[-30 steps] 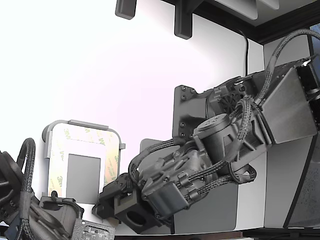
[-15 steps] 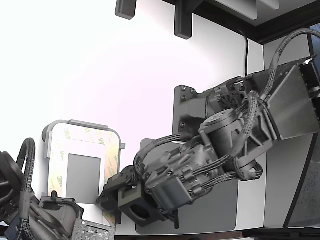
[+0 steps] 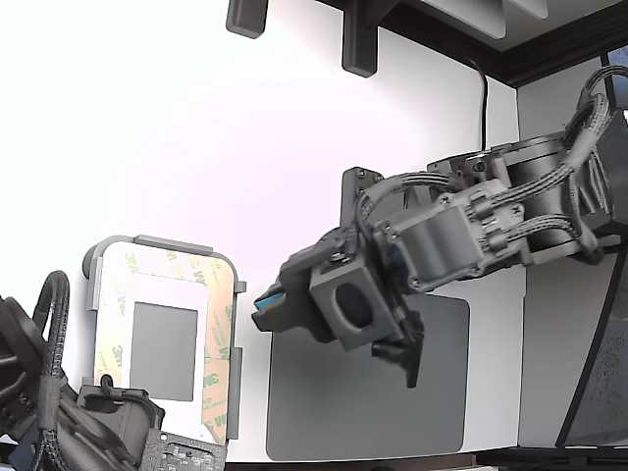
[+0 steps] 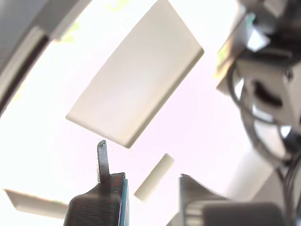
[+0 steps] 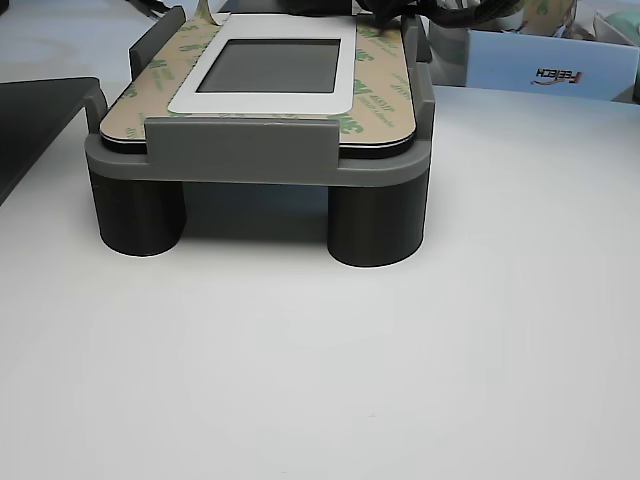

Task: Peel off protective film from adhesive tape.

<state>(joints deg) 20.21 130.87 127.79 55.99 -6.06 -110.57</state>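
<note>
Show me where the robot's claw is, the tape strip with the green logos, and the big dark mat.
gripper (image 3: 263,306), exterior view: at its fingertips.
protective film (image 3: 218,329), exterior view: printed strip beside the dark grey rectangle, on its right.
dark mat (image 3: 334,412), exterior view: bare surface below the arm.

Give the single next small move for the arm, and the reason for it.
Probably bring the tool back down to the protective film at the fixture's edge. The tool hangs lifted beside the fixture over the dark mat, no strip visibly in it, and 3M-printed liner still borders the grey rectangle.
</note>
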